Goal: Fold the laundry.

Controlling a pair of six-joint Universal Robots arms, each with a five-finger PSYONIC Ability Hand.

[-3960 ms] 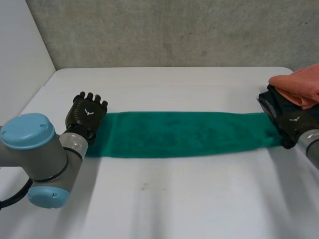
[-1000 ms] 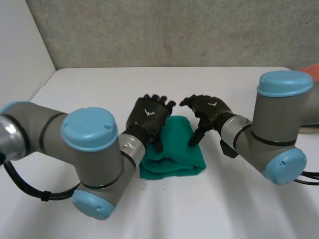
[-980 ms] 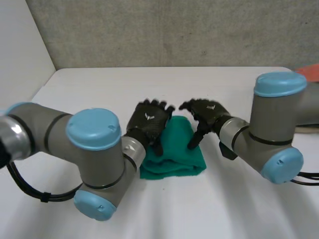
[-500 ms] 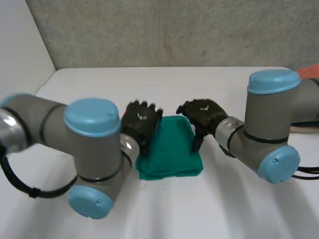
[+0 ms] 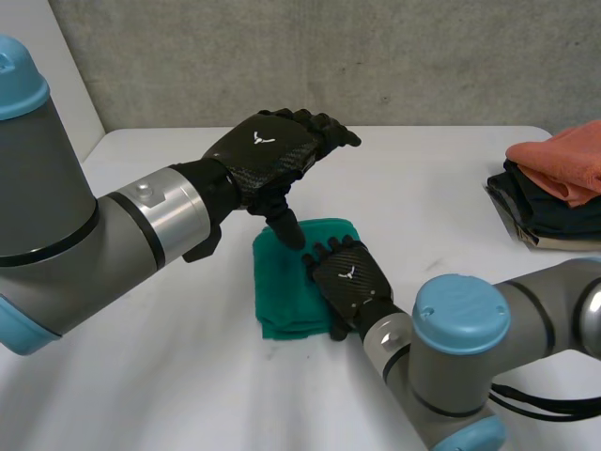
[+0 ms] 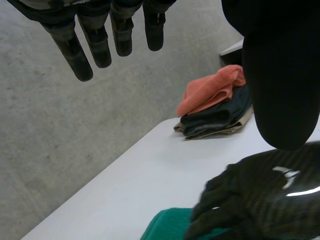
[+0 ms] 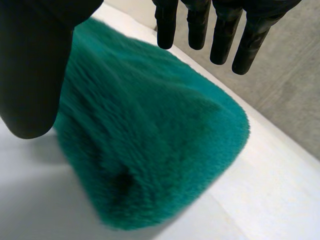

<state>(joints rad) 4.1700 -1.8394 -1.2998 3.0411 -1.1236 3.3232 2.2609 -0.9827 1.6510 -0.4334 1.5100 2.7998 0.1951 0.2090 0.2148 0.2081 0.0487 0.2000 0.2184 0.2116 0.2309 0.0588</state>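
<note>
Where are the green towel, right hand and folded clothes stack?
green towel (image 5: 282,293): head view, bare part of top layer
right hand (image 5: 349,277): head view, back of palm
folded clothes stack (image 5: 563,162): head view, orange top piece

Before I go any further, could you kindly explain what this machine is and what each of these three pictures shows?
This is a robot with two grey arms, each ending in a black hand. The head view looks down on the white table from between the arms; the two wrist views look along each hand's palm. A folded green fleecy towel lies mid-table. The right hand rests on it with straight fingers; the left hand hovers above, open and empty. A stack of folded clothes, orange on top, sits at the table's right edge. Nothing is held.
</note>
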